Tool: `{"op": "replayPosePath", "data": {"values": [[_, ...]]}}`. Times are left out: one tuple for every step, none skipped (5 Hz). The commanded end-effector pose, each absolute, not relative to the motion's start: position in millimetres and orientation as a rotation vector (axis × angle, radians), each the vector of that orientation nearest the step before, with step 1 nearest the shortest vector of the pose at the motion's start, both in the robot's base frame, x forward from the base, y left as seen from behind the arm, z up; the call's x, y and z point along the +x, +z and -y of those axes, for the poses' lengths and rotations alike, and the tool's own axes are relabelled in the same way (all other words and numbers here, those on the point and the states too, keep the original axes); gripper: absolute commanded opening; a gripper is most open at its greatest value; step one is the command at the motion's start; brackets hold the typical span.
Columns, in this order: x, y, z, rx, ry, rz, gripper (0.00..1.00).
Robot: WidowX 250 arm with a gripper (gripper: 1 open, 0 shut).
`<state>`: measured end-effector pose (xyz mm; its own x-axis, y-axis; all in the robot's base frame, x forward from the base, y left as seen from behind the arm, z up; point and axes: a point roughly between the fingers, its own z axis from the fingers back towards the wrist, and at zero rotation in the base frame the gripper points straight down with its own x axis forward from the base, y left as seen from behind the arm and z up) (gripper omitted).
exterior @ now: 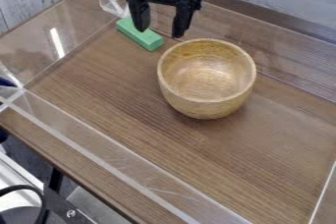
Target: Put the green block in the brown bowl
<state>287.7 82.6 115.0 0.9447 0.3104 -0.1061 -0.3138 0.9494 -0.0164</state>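
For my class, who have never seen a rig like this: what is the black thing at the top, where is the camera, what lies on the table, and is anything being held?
The black thing is a robot arm's gripper, a two-fingered claw pointing down, fingers spread open and holding nothing. A single camera looks down from one side at a wooden table edged by clear plastic walls. On it sit a brown bowl, apparently empty, and a green block lying flat beside it. The gripper hangs right over the block.

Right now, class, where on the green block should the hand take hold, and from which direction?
Grip the green block at its middle, across its narrow width, coming straight down from above. It lies flat on the table, a slim bar, so the long sides are easiest to pinch. The open hand already hangs just above it.
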Motion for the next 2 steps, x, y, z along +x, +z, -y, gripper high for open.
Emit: {"op": "replayPosePath", "data": {"values": [[305, 126.3, -100, -0.030, 0.410, -0.029, 1.00], [312, 118.5, -112, -0.045, 0.503, -0.026, 1.00]]}}
